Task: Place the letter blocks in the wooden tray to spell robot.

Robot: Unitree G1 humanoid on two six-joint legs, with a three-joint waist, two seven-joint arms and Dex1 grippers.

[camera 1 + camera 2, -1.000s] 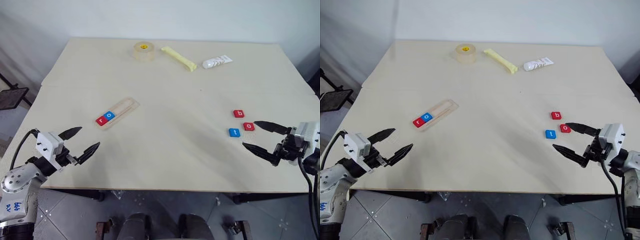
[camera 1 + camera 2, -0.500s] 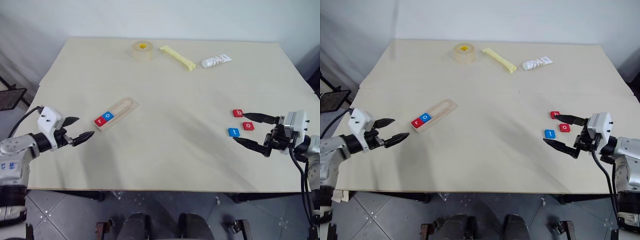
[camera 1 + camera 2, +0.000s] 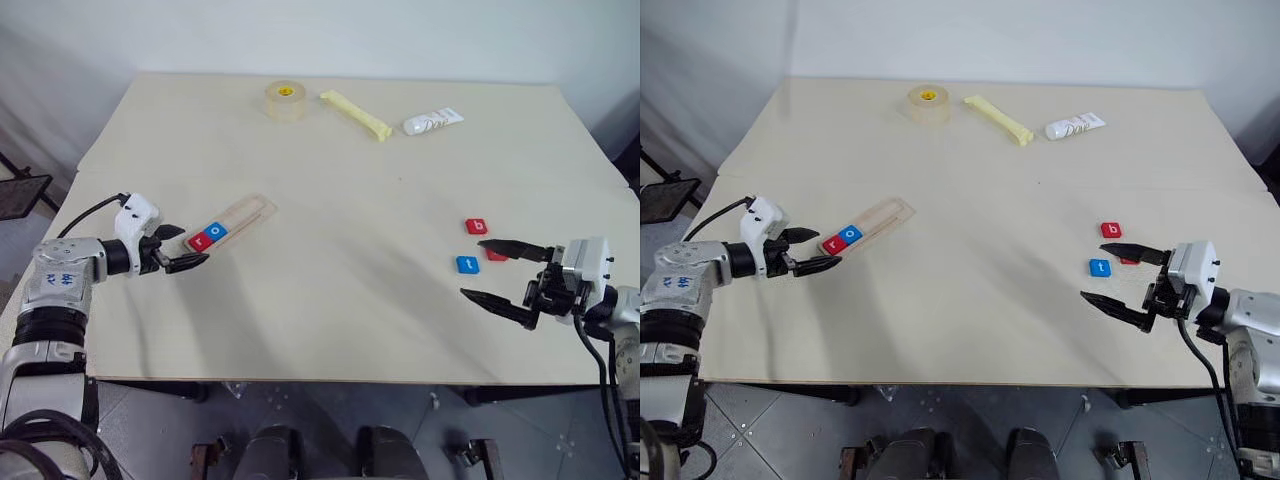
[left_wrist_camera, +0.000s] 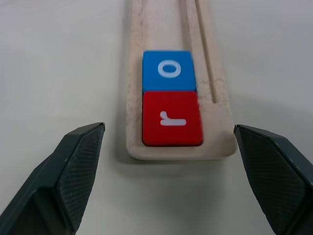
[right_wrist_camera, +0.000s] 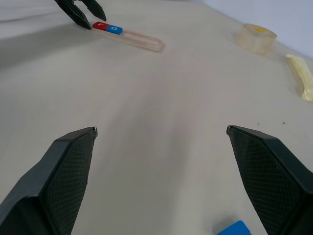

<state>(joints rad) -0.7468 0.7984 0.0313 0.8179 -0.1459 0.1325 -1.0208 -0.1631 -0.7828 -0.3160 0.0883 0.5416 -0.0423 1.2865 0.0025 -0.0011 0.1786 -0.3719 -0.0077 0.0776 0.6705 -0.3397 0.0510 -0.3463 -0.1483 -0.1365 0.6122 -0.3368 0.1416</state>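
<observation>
1. The wooden tray (image 3: 232, 220) was a long, narrow pale-wood holder with a shallow groove down its length, lying on the left half of the table (image 3: 340, 180)
2. Two letter blocks sat side by side at its near-left end: a red "r" tile (image 4: 172, 119) at the very end and a blue "o" tile (image 4: 168, 71) touching it; the remaining length of the groove was bare
3. The tray's long axis ran on a diagonal, from its near-left end up toward the far right
4. Three more tiles lay loose on the right side of the table: a red "b" tile (image 3: 477, 226), a blue "t" tile (image 3: 467, 264) and a red tile (image 3: 496, 255) partly behind a finger of the right gripper (image 3: 503, 272)
5. The right gripper had its fingers wide apart just by these tiles, holding nothing
6. The left gripper (image 3: 179, 248) had its fingers spread at the tray's near-left end, one on each side of it in the wrist view, gripping nothing
7. Compared with a second earlier, the left gripper had moved from near the table's front edge up to the tray's end; the tray and tiles lay as before
</observation>
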